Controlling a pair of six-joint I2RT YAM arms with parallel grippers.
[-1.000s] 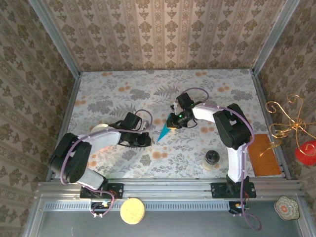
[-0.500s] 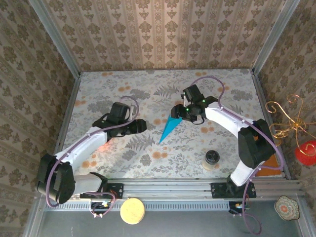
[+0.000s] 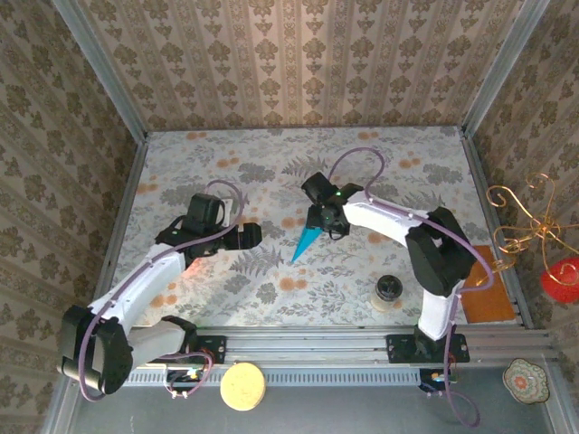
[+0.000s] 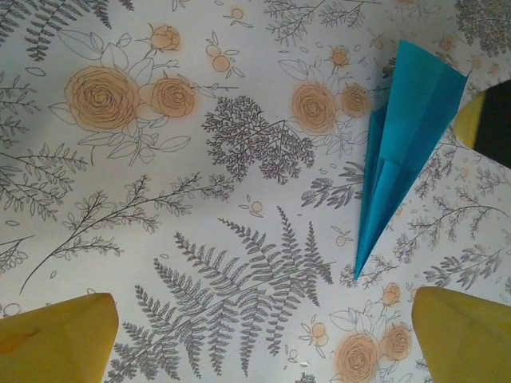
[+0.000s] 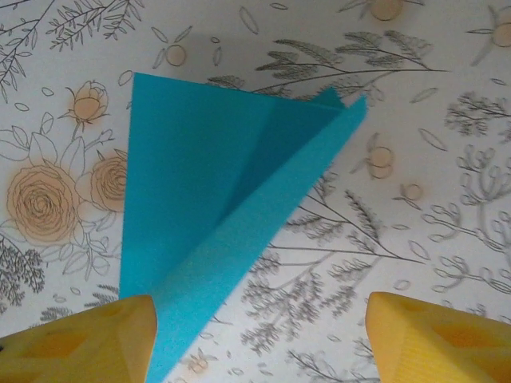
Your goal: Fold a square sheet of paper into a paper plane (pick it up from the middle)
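The square sheet of paper is folded into a teal-blue paper plane [image 3: 305,240], a narrow dart lying flat on the floral table with its nose toward the near left. My right gripper [image 3: 320,223] hovers over its wide tail end, open. In the right wrist view the paper plane [image 5: 215,199] runs down beside the left yellow finger [image 5: 76,339] of my right gripper [image 5: 255,343], and nothing is pinched. My left gripper [image 3: 253,235] stands open to the left of the nose. In the left wrist view the paper plane [image 4: 407,136] lies ahead and to the right of my left gripper [image 4: 259,343].
A small black-and-white round object [image 3: 389,291] stands near the right arm's base. An orange-brown flat sheet [image 3: 484,285] lies at the table's right edge. A yellow disc [image 3: 242,386] sits on the front rail. Patterned walls close in the back and both sides.
Both grippers went from shut to open. The right gripper let go of the paper plane, which now lies on the table. The left arm stretched out and drew back to the left.
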